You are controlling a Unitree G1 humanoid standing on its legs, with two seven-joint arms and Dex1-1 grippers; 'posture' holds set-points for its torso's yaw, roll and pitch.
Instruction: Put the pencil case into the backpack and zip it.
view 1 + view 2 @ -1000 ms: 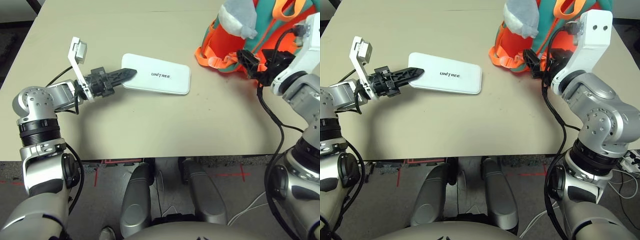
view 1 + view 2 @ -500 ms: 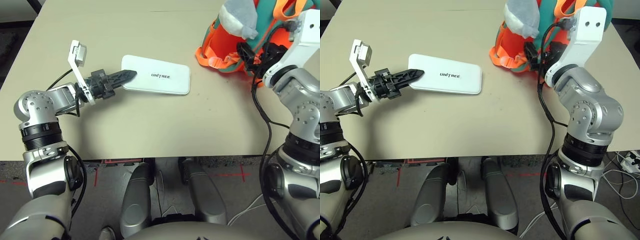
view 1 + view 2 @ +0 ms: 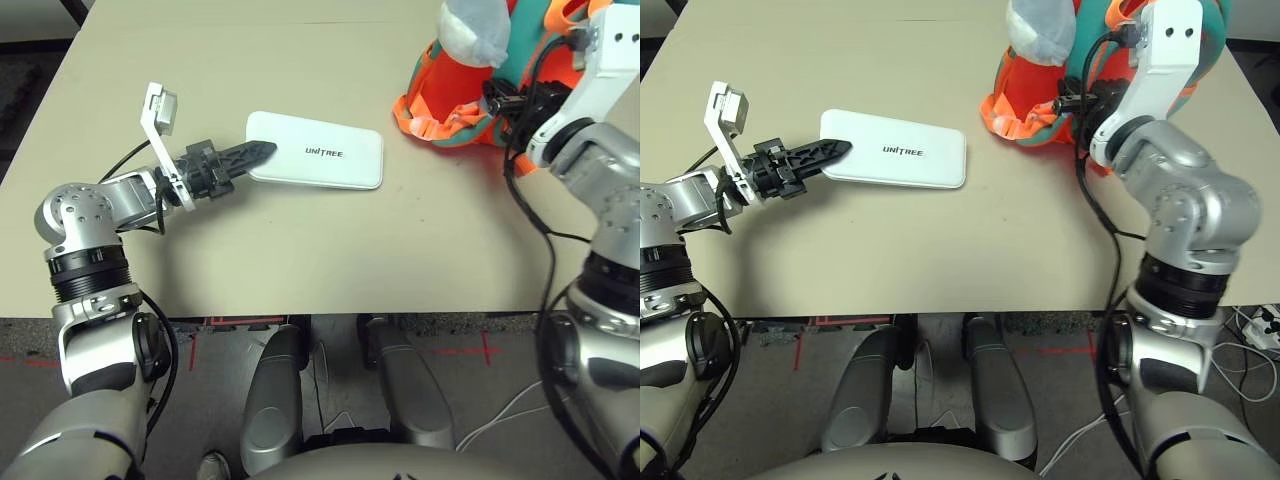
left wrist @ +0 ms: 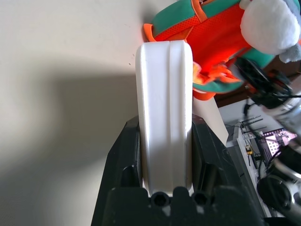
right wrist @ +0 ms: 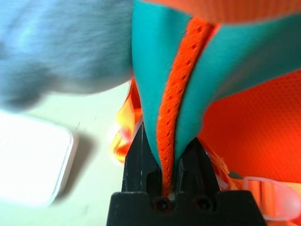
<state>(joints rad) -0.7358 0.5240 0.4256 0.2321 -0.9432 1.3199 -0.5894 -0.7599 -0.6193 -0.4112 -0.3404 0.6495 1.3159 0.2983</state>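
In the left eye view, the pencil case (image 3: pixel 315 150) is gripped at one end by the left gripper (image 3: pixel 270 147), over the table (image 3: pixel 300 260) and a short way from the backpack (image 3: pixel 450 90), at whose side the right gripper (image 3: pixel 488 88) is placed. In the left wrist view, the case is clasped between two fingers parted by just its thickness; that grip should be kept firm and level. In the right wrist view, a fold of teal fabric with orange piping (image 5: pixel 170 99) is pinched between nearly closed fingers, beside the grey plush charm (image 5: pixel 70 44). The fold should be drawn outward gently, so that the mouth is widened before the case is brought in end first.
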